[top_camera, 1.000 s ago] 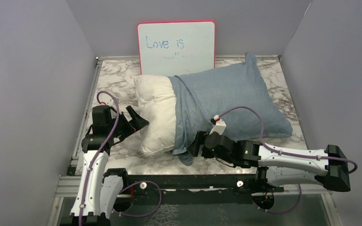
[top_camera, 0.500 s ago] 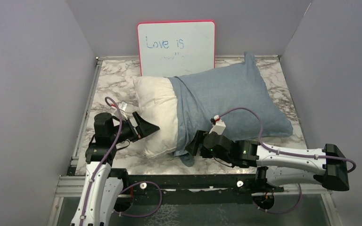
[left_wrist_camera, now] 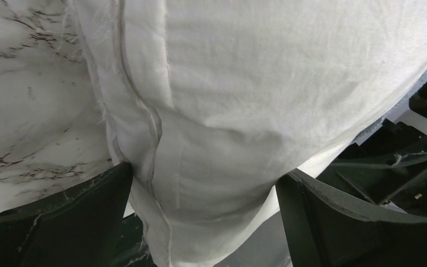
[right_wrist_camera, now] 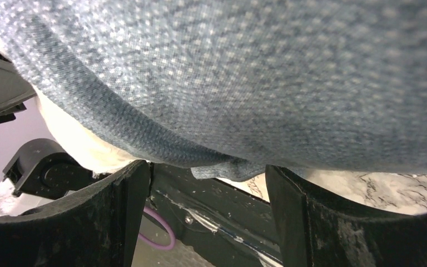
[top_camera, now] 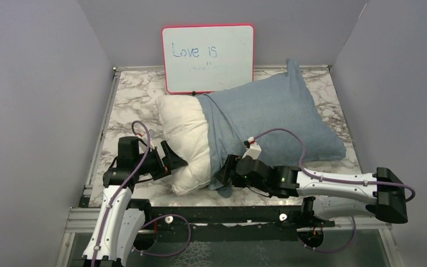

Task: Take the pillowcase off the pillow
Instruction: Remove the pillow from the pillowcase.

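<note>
I judge task about one-third done: pillow (top_camera: pixel 186 130) mid-table, 9 o'clock end bare, pillowcase (top_camera: pixel 267 119) covering rest toward 3 o'clock. Left gripper (top_camera: pixel 176 165) spread wide astride bare 7 o'clock corner; right gripper (top_camera: pixel 221 178) spread at 6 o'clock hem, nothing pinched. Clamp and pull-off left.

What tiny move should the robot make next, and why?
Probably close the left fingers on the pillow: its bare white corner sits between them, unclamped. The right fingers stand open at the hem of the pillowcase, ready to follow.
</note>
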Robot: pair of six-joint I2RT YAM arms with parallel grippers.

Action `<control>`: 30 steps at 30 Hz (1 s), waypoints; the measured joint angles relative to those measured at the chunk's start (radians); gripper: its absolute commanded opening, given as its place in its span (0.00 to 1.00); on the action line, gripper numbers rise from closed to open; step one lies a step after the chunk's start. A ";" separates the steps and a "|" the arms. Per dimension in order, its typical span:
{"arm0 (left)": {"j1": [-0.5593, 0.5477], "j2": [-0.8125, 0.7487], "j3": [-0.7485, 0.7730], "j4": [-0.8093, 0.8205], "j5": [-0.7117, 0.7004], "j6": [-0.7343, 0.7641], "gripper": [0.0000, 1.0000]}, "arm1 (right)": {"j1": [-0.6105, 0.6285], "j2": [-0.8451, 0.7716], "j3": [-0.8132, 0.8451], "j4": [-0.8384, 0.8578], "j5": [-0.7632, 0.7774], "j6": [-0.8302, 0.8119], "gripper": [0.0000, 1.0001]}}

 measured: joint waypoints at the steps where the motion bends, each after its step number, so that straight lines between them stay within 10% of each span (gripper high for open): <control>1: 0.000 0.007 0.022 -0.030 -0.032 0.015 0.99 | 0.000 0.000 -0.002 0.009 -0.002 0.000 0.83; 19: -0.006 -0.113 -0.147 0.121 0.109 -0.095 0.97 | -0.144 0.113 0.139 0.013 -0.114 -0.139 0.86; 26: -0.017 -0.114 -0.235 0.395 0.159 -0.310 0.25 | -0.156 0.129 0.153 0.021 -0.187 -0.167 0.86; 30: -0.026 -0.098 -0.242 0.499 0.161 -0.382 0.00 | -0.156 0.097 0.153 0.016 -0.217 -0.167 0.87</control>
